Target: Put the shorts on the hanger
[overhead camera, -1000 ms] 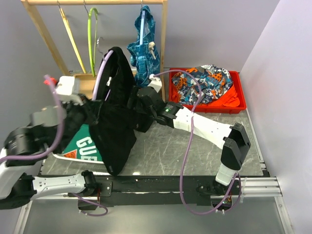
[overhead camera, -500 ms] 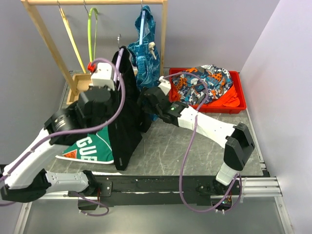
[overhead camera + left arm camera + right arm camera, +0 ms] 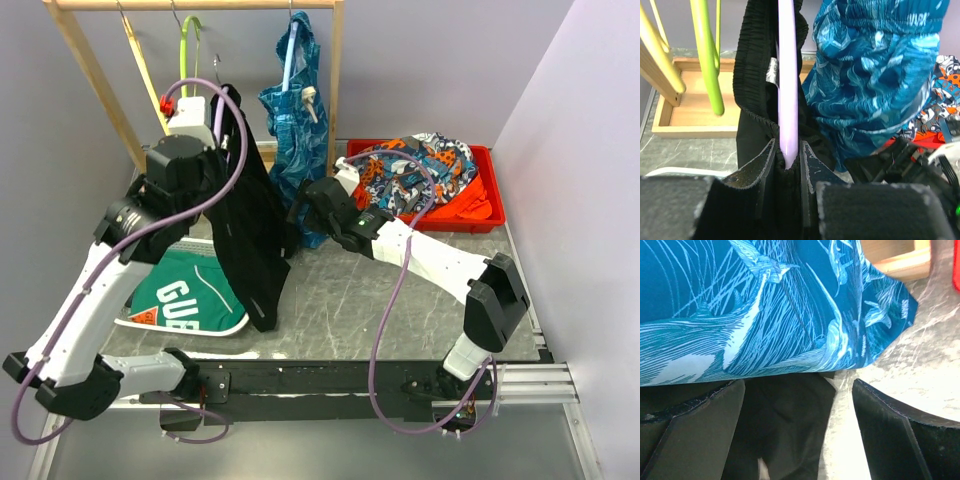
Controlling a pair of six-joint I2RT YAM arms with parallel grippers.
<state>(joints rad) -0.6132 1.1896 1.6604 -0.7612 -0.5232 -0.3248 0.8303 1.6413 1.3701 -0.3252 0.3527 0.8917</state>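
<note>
The black shorts (image 3: pixel 250 230) hang draped over the lavender hanger (image 3: pixel 788 75), held up in front of the wooden rack. My left gripper (image 3: pixel 218 135) is shut on the hanger's lavender bar (image 3: pixel 788 150), with the shorts' waistband (image 3: pixel 752 60) round it. The hanger's hook shows above the shorts. My right gripper (image 3: pixel 300 215) is open beside the shorts' right edge, under the hanging teal garment. In the right wrist view its jaws (image 3: pixel 799 430) stand wide apart with black fabric (image 3: pixel 785 430) between them, not clamped.
The wooden rack (image 3: pixel 90 70) holds a yellow hanger (image 3: pixel 140 60), a lime-green hanger (image 3: pixel 186 70) and a teal-blue patterned garment (image 3: pixel 295 110). A red bin (image 3: pixel 480 215) of patterned clothes stands at the back right. A green shirt (image 3: pixel 185 295) lies at the front left.
My left arm has moved the hanger and shorts back toward the rack. The right gripper has moved slightly to the right, staying by the shorts' edge.
</note>
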